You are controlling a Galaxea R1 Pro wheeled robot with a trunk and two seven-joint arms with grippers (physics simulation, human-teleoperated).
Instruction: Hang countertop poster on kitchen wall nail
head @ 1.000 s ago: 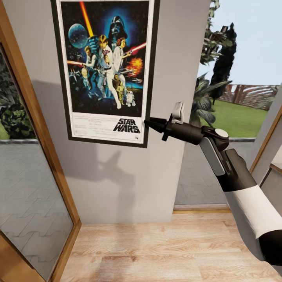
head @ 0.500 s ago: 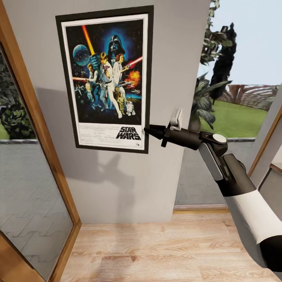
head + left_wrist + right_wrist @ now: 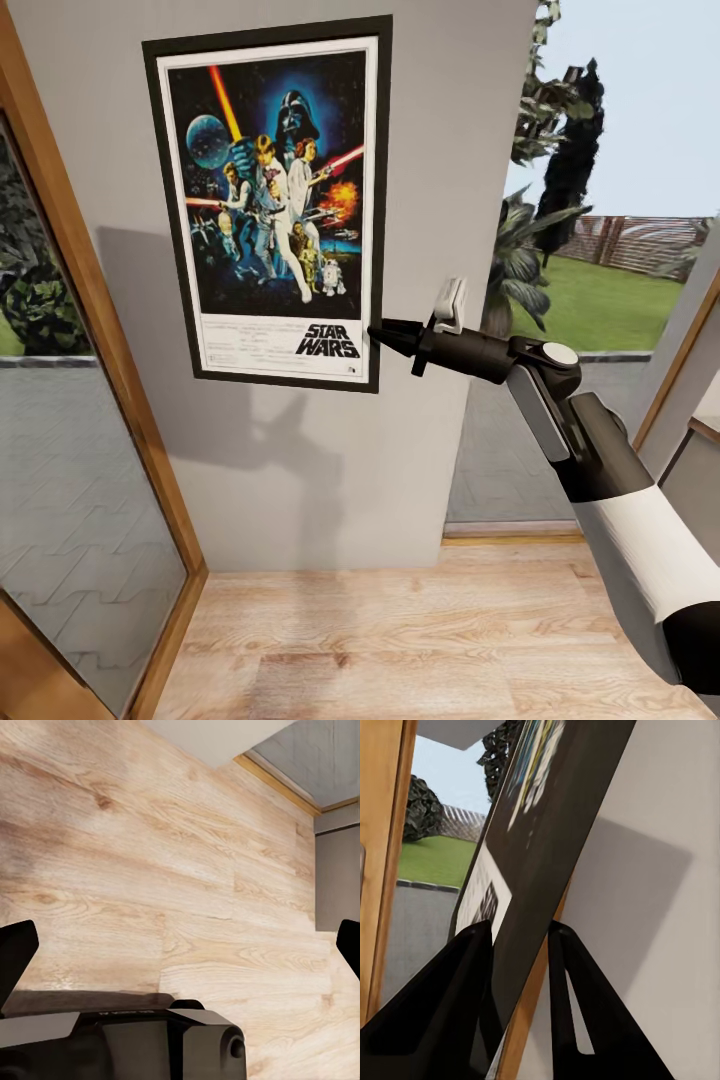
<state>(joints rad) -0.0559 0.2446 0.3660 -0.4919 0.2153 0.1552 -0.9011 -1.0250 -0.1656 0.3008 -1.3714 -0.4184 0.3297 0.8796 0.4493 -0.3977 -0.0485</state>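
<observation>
A light grey wall (image 3: 330, 470) rises from a pale wood floor (image 3: 420, 640), with a wood-framed glass door (image 3: 80, 430) to the left and a garden view to the right. One poster (image 3: 275, 205) is held in front of the wall. The right gripper (image 3: 385, 333) pinches its lower right frame edge. The left gripper (image 3: 180, 945) is spread wide over the floor, holding nothing.
</observation>
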